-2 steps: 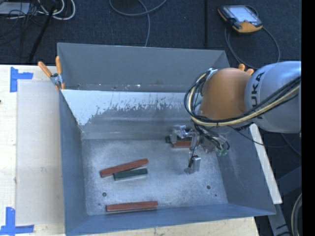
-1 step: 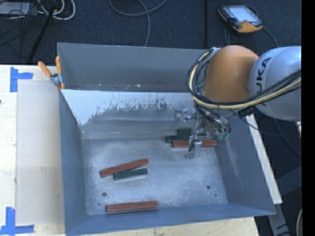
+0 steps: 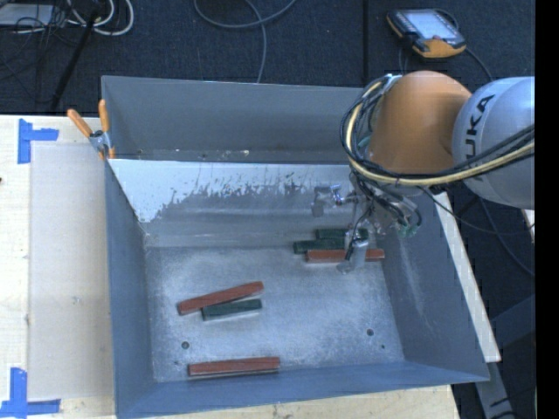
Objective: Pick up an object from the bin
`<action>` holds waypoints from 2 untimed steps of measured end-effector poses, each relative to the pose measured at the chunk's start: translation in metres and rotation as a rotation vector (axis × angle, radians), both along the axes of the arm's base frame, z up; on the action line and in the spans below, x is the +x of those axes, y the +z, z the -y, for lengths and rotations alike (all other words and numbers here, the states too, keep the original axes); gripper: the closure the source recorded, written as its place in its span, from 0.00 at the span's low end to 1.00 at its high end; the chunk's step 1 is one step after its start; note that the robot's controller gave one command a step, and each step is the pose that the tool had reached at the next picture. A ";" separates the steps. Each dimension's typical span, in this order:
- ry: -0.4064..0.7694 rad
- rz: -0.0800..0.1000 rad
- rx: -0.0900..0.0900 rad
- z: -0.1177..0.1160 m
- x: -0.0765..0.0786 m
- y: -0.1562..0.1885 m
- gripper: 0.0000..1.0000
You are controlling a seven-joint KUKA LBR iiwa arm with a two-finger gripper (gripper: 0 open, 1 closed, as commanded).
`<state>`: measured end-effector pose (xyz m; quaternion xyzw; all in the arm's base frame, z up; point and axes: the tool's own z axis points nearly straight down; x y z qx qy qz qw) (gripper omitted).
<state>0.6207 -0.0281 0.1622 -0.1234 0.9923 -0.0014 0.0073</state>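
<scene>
Gripper [image 3: 356, 250] sits low on the red bar [image 3: 323, 256] beside the green bars [image 3: 310, 247] at the far right of the bin [image 3: 262, 138] floor (claw open or clenched: cannot tell), so best straddle the red bar's narrow width squarely, clear of green neighbours.

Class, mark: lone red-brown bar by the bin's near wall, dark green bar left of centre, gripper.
Lone flat red-brown bar [image 3: 234, 367], camera view, its middle.
Dark green flat bar [image 3: 231, 310], camera view, its middle.
Gripper [image 3: 355, 253], camera view, its lower tip.
</scene>
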 end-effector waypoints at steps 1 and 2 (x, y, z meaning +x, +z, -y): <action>0.081 -0.010 0.000 0.008 -0.005 -0.064 0.00; -0.026 -0.018 0.004 0.014 -0.008 -0.095 0.00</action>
